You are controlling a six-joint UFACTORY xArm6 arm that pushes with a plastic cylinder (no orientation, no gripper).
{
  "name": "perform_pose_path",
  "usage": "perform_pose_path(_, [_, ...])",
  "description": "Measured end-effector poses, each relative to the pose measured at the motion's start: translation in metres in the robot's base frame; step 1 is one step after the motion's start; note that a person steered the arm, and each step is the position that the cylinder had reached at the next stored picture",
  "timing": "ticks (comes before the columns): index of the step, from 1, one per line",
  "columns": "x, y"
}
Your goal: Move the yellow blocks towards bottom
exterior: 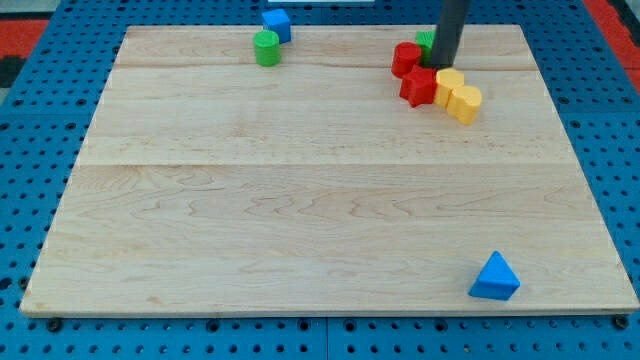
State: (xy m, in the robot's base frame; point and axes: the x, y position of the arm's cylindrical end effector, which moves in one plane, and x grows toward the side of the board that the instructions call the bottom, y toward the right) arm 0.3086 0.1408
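Two yellow blocks sit side by side near the view's top right: one (449, 85) next to a red star-like block (418, 86), the other (465, 103) just to its lower right. My tip (444, 65) stands just behind the yellow blocks, at their top edge, between a red cylinder (405, 58) and them. A green block (426, 42) is partly hidden behind the rod.
A green cylinder (266, 47) and a blue block (277, 24) lie at the view's top, left of centre. A blue triangular block (495, 277) sits near the bottom right. The wooden board (300, 200) lies on a blue pegboard.
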Motion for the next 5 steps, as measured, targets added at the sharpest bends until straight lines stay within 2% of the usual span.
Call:
perform_pose_path(1, [0.016, 0.009])
perform_pose_path(2, [0.005, 0.033])
perform_pose_path(3, [0.036, 0.063])
perform_pose_path(5, [0.104, 0.013])
